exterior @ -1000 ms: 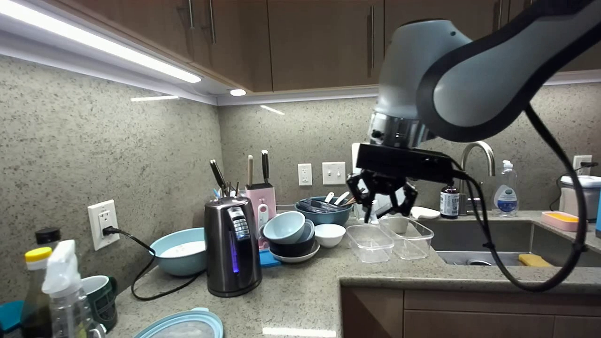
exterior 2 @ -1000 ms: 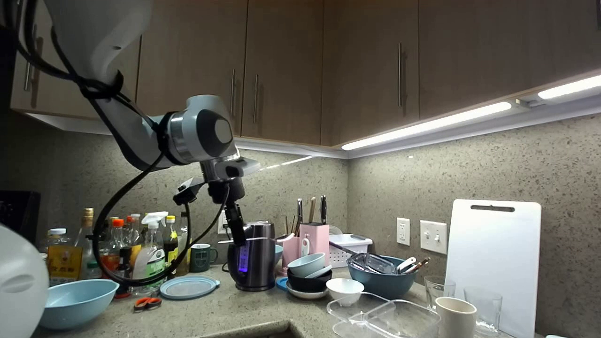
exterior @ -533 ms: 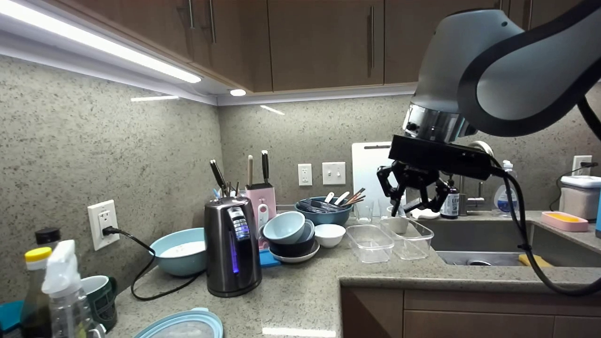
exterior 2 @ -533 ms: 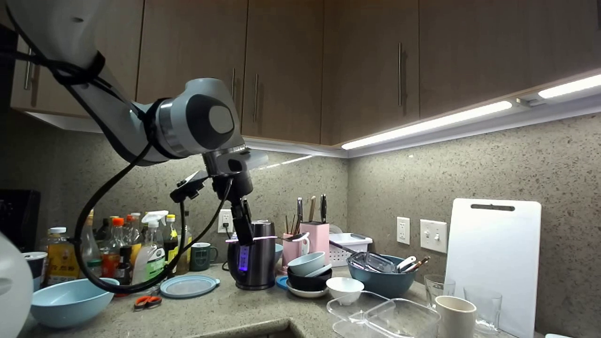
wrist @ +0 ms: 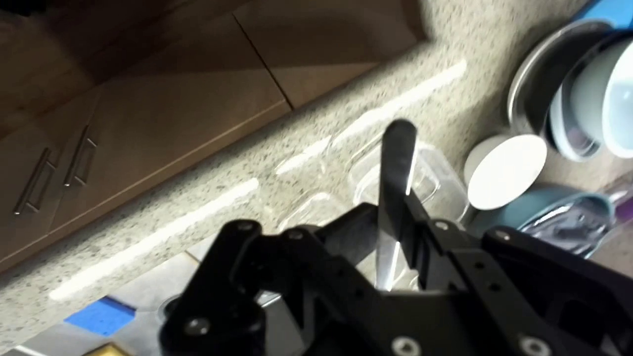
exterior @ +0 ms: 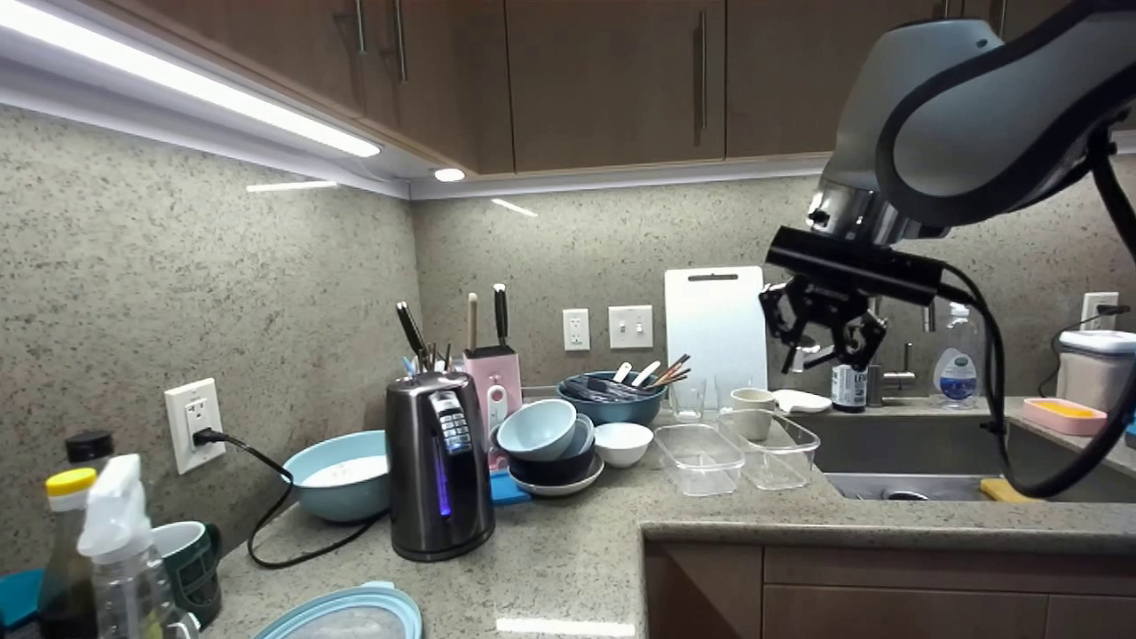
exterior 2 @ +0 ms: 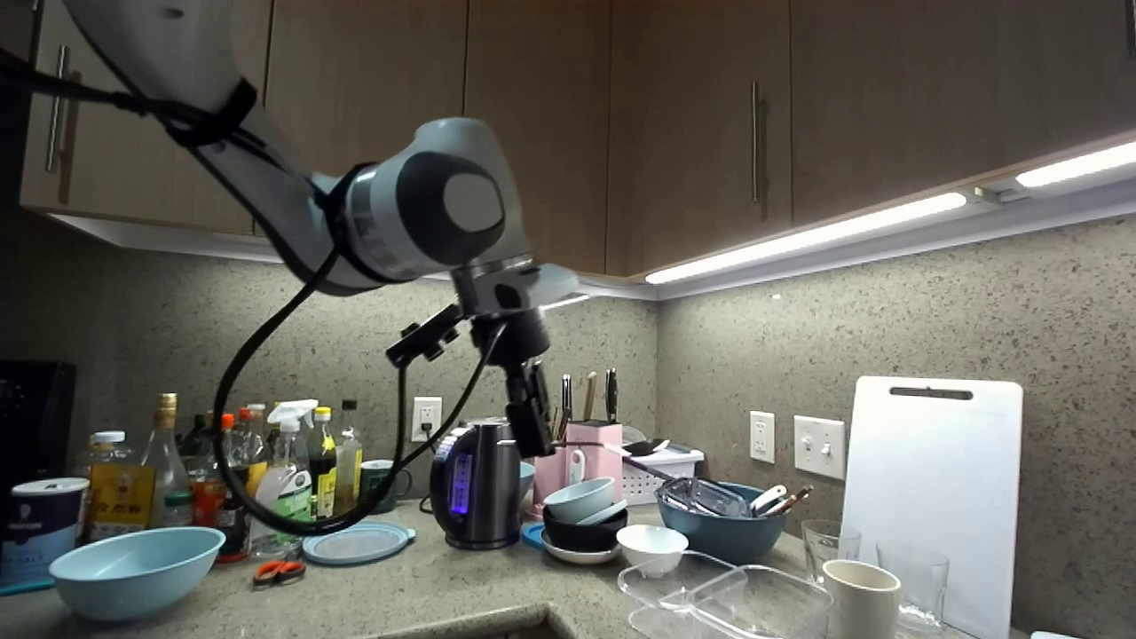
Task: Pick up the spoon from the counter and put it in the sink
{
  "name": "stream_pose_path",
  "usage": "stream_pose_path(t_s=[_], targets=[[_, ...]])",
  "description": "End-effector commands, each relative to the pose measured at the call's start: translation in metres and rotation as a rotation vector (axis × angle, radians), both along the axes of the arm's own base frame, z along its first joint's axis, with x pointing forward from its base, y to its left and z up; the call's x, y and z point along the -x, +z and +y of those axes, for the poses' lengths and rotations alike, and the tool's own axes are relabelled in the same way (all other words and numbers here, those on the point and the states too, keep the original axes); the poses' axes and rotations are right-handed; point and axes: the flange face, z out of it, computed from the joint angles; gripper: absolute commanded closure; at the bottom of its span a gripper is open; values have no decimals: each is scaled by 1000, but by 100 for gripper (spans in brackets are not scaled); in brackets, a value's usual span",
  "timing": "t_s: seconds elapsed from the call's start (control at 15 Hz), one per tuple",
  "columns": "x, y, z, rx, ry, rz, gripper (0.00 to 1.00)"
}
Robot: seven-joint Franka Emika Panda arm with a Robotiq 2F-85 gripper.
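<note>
My gripper (exterior: 799, 360) is shut on a metal spoon and holds it in the air above the counter (exterior: 568, 550), left of the sink (exterior: 923, 444) in an exterior view. The gripper also shows in an exterior view (exterior 2: 535, 444), where the dark spoon bowl (exterior 2: 646, 447) points right. In the wrist view the gripper (wrist: 388, 212) pinches the spoon's flat handle (wrist: 397, 158), which sticks up past the fingertips. Clear containers lie behind it there. The sink's grey basin (wrist: 148, 291) shows at lower left of the wrist view. The spoon bowl is hidden in the wrist view.
Clear plastic containers (exterior: 701, 457), a beige cup (exterior: 753, 413) and a white bowl (exterior: 623, 444) stand left of the sink. A chrome tap (exterior: 927, 318) and soap bottles (exterior: 958, 364) stand behind it. A yellow sponge (exterior: 1010, 490) lies in the sink. A white board (exterior 2: 932, 497) leans on the wall.
My gripper has moved right in both exterior views and somewhat upward, from near the white board toward the sink side. The spoon has stayed in its grip.
</note>
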Motion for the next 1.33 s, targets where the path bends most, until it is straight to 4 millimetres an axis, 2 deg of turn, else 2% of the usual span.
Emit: stream_pose_path(t_s=[0.0,0.07,0.13,0.27,0.33,0.4,0.67,0.73,1.07,1.27], targets=[[36,20,-92,-67,-199,-49,96],[50,22,-121,-86,-266,-64,96],[58,26,-142,-107,-328,-79,96],[72,31,-174,-159,-458,-113,96],[65,25,-159,-115,-389,-95,96],[70,27,-168,-114,-409,-100,84],[65,26,-160,-101,-387,-92,84],[65,25,-161,-105,-350,-53,96],[69,16,-151,-291,-293,84,96],[72,19,-150,-307,-392,110,96]])
